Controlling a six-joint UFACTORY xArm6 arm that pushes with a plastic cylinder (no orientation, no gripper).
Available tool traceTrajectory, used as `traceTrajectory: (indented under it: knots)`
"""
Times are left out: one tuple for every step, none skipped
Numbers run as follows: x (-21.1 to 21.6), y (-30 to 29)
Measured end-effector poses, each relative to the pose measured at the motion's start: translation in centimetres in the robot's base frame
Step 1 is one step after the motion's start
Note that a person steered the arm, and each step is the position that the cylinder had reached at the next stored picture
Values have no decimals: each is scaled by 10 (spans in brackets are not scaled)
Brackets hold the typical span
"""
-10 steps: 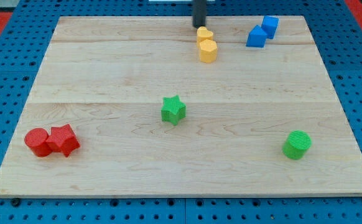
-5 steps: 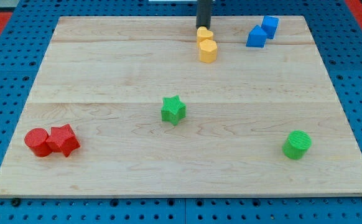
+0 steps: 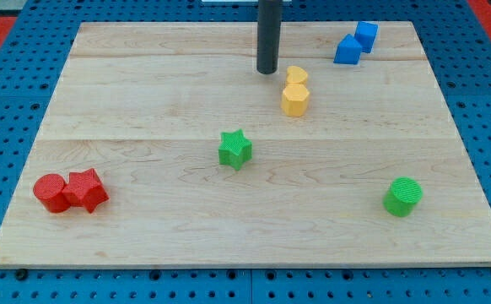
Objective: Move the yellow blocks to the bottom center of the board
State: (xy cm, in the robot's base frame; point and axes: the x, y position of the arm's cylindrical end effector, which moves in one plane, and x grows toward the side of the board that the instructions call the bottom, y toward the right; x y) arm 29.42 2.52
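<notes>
Two yellow blocks touch each other in the upper middle of the board: a yellow heart point(image 3: 296, 76) and, just below it, a yellow hexagon point(image 3: 294, 100). My tip point(image 3: 267, 71) rests on the board just left of the yellow heart, a small gap away from it. The rod rises straight up out of the view's top.
A green star point(image 3: 235, 149) lies near the board's centre. A green cylinder point(image 3: 403, 196) is at the lower right. A red cylinder point(image 3: 51, 192) and red block point(image 3: 86, 189) touch at the lower left. Two blue blocks point(image 3: 355, 42) sit at the top right.
My tip has moved down the view. The two yellow blocks have slid down and a little to the right, staying together.
</notes>
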Motion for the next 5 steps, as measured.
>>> traceTrajectory:
  knots:
    - [-8, 9]
    - [7, 42]
    - [37, 53]
    - [62, 53]
    - [88, 53]
